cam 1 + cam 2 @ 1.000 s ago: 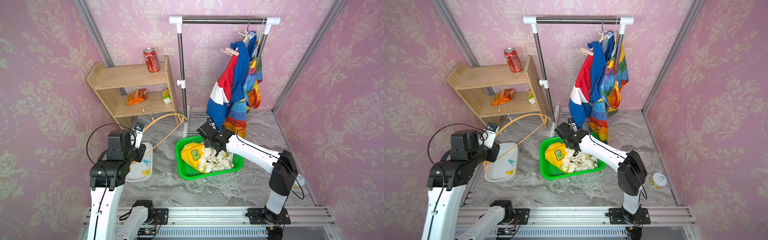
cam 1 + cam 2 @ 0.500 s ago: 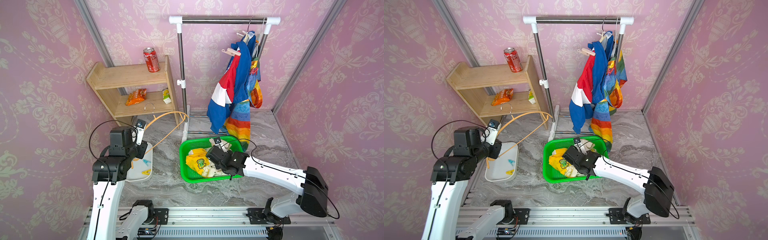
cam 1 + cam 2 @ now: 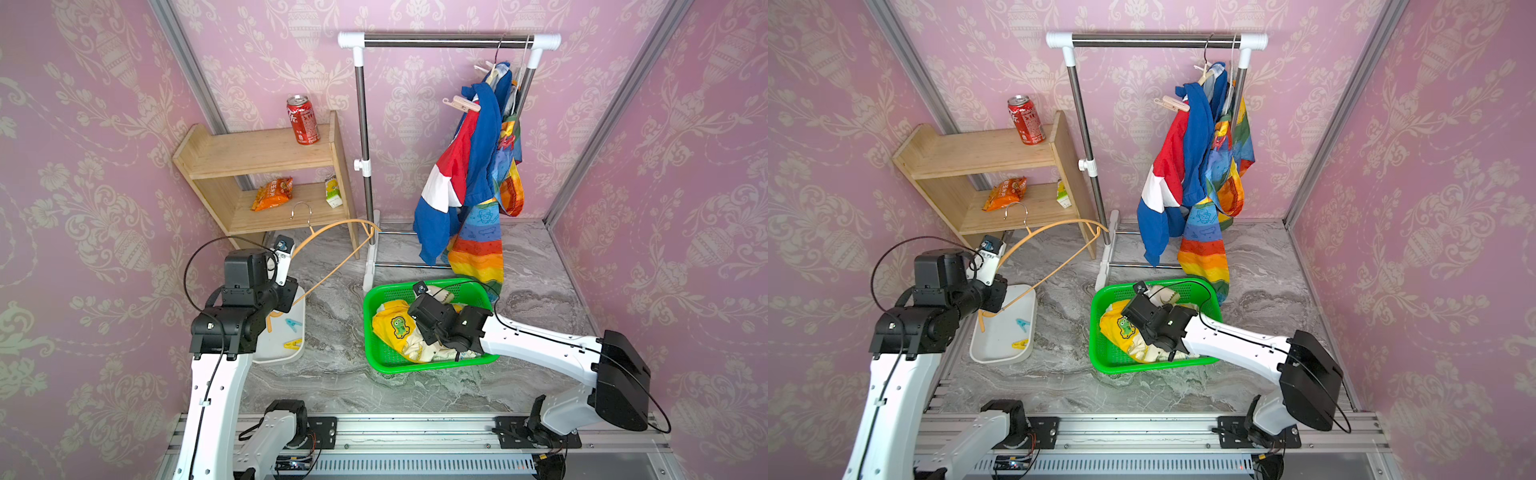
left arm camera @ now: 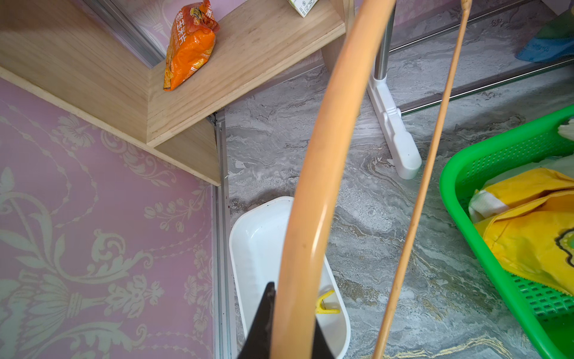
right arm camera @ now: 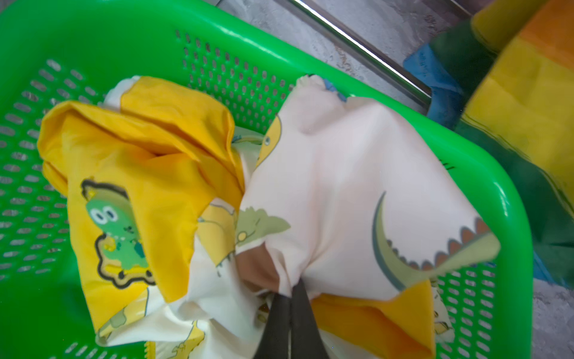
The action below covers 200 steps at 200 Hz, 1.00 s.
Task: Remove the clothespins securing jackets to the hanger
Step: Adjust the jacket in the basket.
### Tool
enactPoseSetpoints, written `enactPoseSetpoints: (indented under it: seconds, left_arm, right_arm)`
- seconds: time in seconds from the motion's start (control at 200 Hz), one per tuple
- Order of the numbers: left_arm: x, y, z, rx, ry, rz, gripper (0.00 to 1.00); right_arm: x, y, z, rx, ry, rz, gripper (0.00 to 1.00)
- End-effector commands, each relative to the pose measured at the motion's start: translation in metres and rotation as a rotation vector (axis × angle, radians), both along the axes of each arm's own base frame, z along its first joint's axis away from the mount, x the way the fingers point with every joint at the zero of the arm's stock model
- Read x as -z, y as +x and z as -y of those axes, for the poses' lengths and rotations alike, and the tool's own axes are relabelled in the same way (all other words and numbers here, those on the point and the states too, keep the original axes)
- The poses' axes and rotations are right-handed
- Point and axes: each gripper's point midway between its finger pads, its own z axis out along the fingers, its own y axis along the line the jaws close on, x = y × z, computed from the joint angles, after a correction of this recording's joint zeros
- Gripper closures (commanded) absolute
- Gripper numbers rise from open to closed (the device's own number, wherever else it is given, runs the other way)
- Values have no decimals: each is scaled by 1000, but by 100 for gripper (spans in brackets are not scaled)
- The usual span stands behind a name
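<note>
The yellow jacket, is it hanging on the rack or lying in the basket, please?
In the basket: the yellow jacket lies crumpled inside the green basket.

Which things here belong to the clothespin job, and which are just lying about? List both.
Job: pink clothespin on the blue-red-white jacket; rainbow jacket; clothes rack; yellow dinosaur jacket in the green basket; wooden hanger; blue clothespin and yellow clothespin in the white tray.
Lying about: cola can, snack bag, small carton, wooden shelf.
</note>
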Motion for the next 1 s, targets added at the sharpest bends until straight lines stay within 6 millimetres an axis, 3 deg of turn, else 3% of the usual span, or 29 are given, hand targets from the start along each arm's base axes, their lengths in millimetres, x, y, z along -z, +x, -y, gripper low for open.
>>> enactPoseSetpoints:
  seconds: [0.0,0.125,0.265,0.705,0.78,0.836,0.876,0.996]
  left_arm:
    - [-10,3,2,-7,-35,57,100]
    - [-9,2,3,-7,-36,57,100]
    - [-12,-4,0,-18,-25,65,100]
    - [-16,-14,-4,-40,-16,71,100]
    - [-17,-13,-5,-41,-13,72,100]
    - [-18,-14,-5,-43,-13,72,100]
    - [-19,-13,-5,-43,-11,73,100]
    - [-20,-13,-6,-44,-10,80,100]
  right_arm:
    - [30,-12,-27,-182,-65,-141,100]
    - [60,-12,-59,-289,-40,-302,100]
    - [81,9,-73,-273,-6,-352,100]
    - [100,81,-89,-163,126,-418,100]
    - [91,90,-95,-161,145,-419,84]
    - [78,91,-98,-175,158,-412,66]
    - [69,90,-99,-183,173,-409,47]
    - [39,82,-88,-162,196,-375,35]
